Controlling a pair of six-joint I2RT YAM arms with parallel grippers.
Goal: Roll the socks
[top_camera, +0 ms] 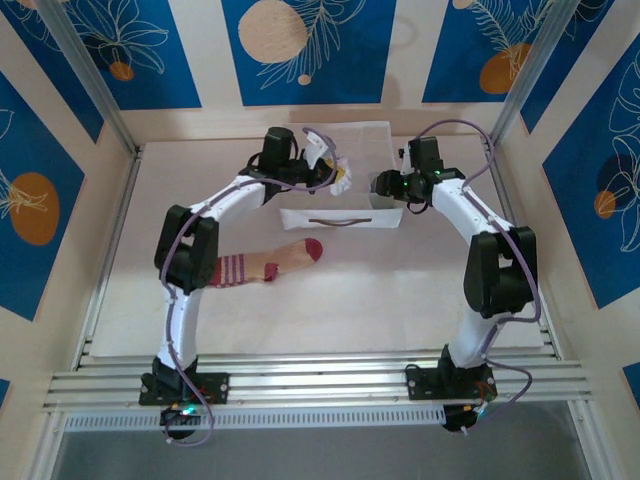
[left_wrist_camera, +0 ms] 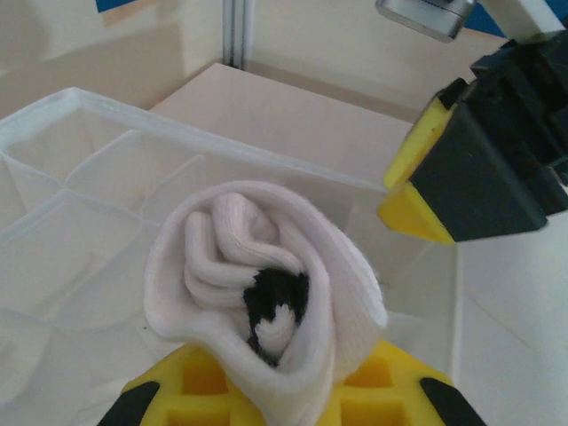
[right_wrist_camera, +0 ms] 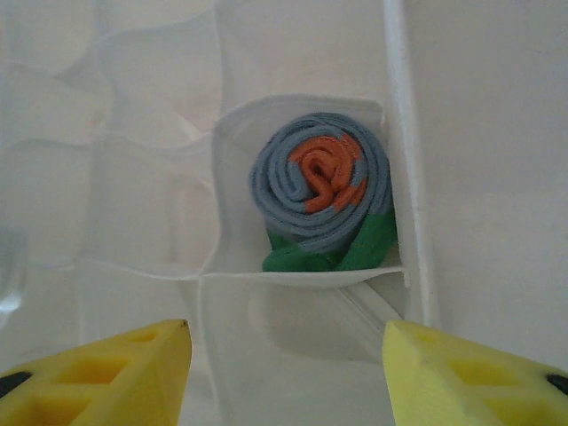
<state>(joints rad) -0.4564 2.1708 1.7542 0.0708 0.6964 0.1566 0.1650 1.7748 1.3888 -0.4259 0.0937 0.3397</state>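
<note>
**Q:** How many socks?

**A:** Three. One flat tan knit sock [top_camera: 270, 262], with a maroon toe and striped cuff, lay on the pale table [top_camera: 400, 300]. The left gripper [left_wrist_camera: 280, 382] was clamped on one white ribbed roll [left_wrist_camera: 266, 284] over the white fabric compartment box [top_camera: 300, 215].

**Q:** And the third?

**A:** One grey-and-orange spiral roll [right_wrist_camera: 321, 188] sat in an edge cell, with the right gripper [right_wrist_camera: 284, 355] above it, jaws apart.

The top external camera looks down from above and behind the arm bases [top_camera: 180, 385] over the whole surface [top_camera: 380, 300]. Both wrist cameras sit close over the white compartment box [top_camera: 340, 216], left facing obliquely across it, right straight down; all views share it.
</note>
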